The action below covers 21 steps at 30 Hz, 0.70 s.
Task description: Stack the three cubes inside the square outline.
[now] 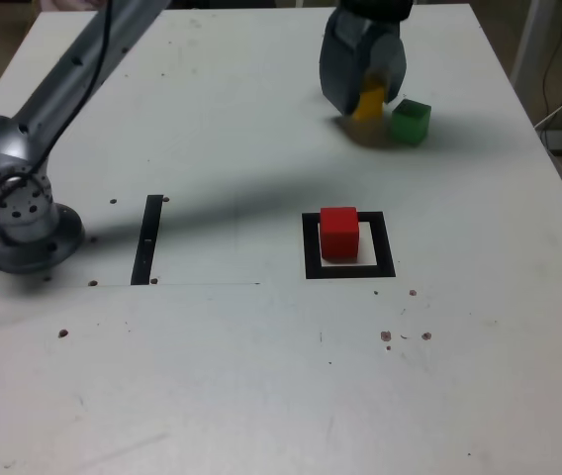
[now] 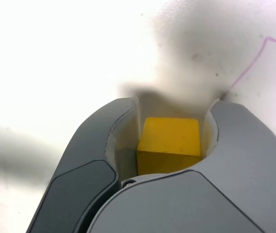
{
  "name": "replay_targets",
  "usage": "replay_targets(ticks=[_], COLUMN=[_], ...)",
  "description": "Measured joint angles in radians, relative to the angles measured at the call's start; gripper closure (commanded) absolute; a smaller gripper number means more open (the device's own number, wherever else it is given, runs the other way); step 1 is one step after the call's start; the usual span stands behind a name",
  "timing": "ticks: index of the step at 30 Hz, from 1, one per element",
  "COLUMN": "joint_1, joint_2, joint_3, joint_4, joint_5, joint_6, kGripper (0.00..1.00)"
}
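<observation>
Looking down from the exterior view, we see a pale counter (image 1: 261, 376) with a grey robot arm (image 1: 73, 69) reaching from its base (image 1: 19, 223) at the exterior view's left toward the far side. At the end of the arm, the end effector (image 1: 365, 99) is pinching the yellow cube (image 1: 369, 103) between its two dark grey jaws, close to the counter surface. Just beside it, on the exterior view's right, the green cube (image 1: 411, 121) sits on the counter; we cannot tell whether it touches the yellow one.

Nearer the middle of the counter lies the square outline (image 1: 349, 245), a thick black frame with a white centre. The red cube (image 1: 339, 233) stands inside it, toward its left and far side as the exterior view shows it. A narrow black strip (image 1: 147, 240) lies well apart from the frame, toward the arm's base.

In the wrist view, we see the yellow cube (image 2: 169, 144) seated between the curved jaws of the end effector (image 2: 169, 138), with both inner faces pressed against its sides, above the bright, blurred counter (image 2: 55, 63).
</observation>
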Motion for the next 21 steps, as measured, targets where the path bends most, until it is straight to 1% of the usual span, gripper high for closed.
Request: replay_targets(ticks=[4, 8, 11, 21], joint_1=[-0.015, -0.045, -0.087, -0.224], joint_2=[-0.035, -0.098, -0.156, -0.298], joint_3=[0.034, 0.106, 0.167, 0.347], joint_4=[0.001, 0.001, 0.0, -0.029], joint_5=[0.001, -0.002, -0.007, -0.014], joint_6=[0.001, 0.007, 0.013, 0.029], kGripper=[0.64, 0.64, 0.64, 0.64])
